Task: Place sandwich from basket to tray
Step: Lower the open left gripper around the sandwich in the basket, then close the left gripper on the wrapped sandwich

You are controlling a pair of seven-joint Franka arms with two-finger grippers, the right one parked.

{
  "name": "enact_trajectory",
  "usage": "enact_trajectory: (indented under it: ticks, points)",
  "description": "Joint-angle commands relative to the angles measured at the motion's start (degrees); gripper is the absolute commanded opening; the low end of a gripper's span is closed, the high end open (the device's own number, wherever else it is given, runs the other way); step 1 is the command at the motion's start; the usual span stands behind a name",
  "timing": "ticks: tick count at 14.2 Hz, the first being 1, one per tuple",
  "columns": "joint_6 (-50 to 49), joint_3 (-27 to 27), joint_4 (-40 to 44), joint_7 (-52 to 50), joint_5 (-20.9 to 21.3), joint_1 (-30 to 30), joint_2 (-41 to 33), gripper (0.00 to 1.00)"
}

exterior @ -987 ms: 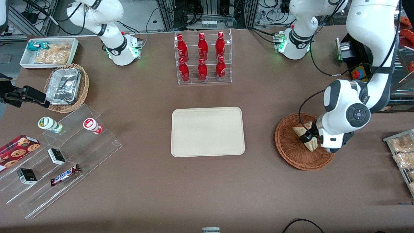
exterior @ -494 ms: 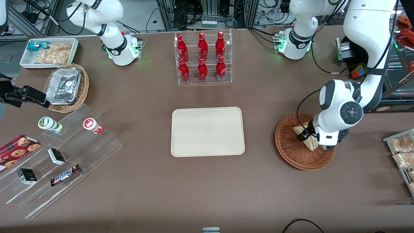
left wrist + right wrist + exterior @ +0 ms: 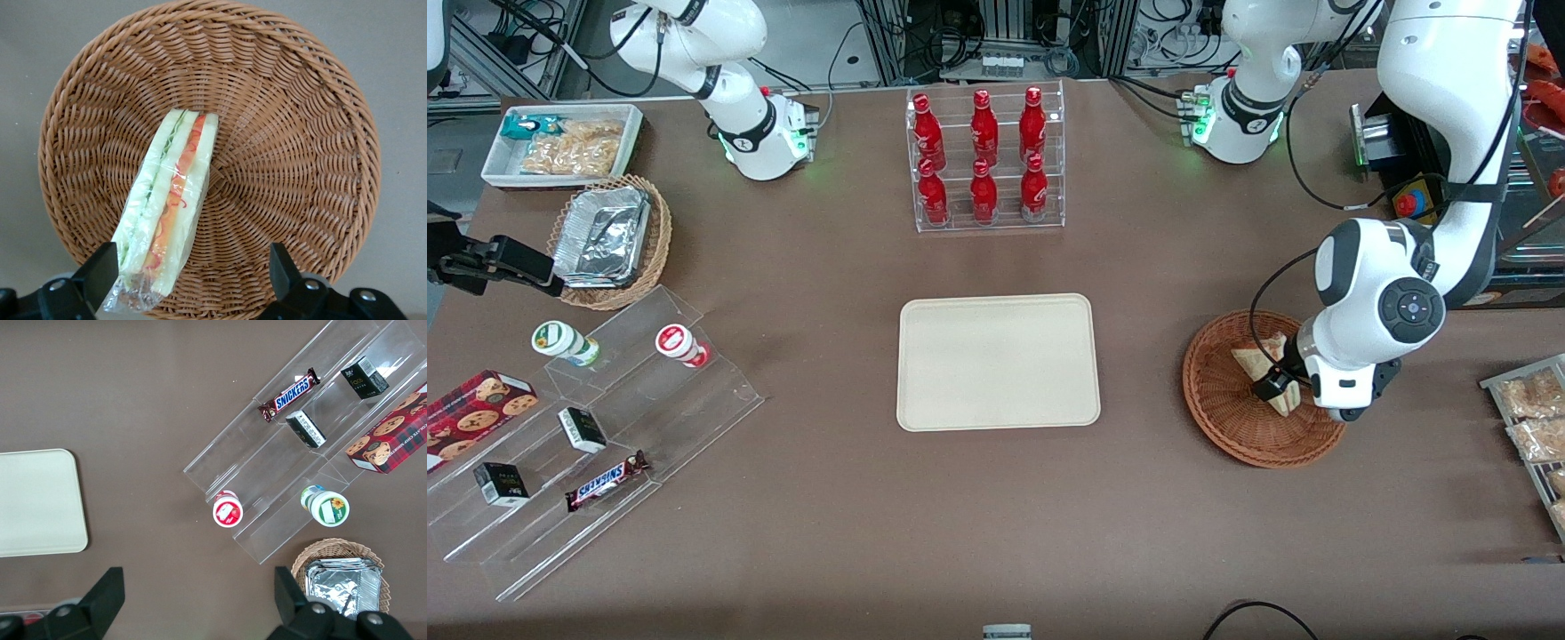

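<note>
Sandwich (image 3: 170, 200): one clear-wrapped wedge lying in the basket (image 3: 1227, 418), near the working arm's end of the table and well apart from the tray (image 3: 997, 362) at the tabletop's centre. Gripper (image 3: 190, 280): over the basket, fingers spread wide, holding nothing, one finger just beside the wrapper's end. Risk: closing off-centre may pinch only loose film, letting the wedge slip free.

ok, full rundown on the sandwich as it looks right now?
The sandwich is a small triangular wedge in clear wrap: pale bread slices with green and red-orange filling layers showing edge-on. It lies in the round reddish-brown wicker basket, resting on the weave off its centre. The wrap looks intact, with a loose crinkled end. The open pincer hangs over it, one finger close beside that end, not visibly gripping. The tray holds nothing.
</note>
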Motion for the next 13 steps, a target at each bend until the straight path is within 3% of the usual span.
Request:
enact_trajectory:
  ticks: [1, 13]
  points:
    - [-1.22, 0.02, 0.03, -1.14, 1.05, 0.07, -0.17, 1.0]
    - [-0.6, 0.99, -2.26, -2.1, 1.05, 0.42, 1.85, 1.0]
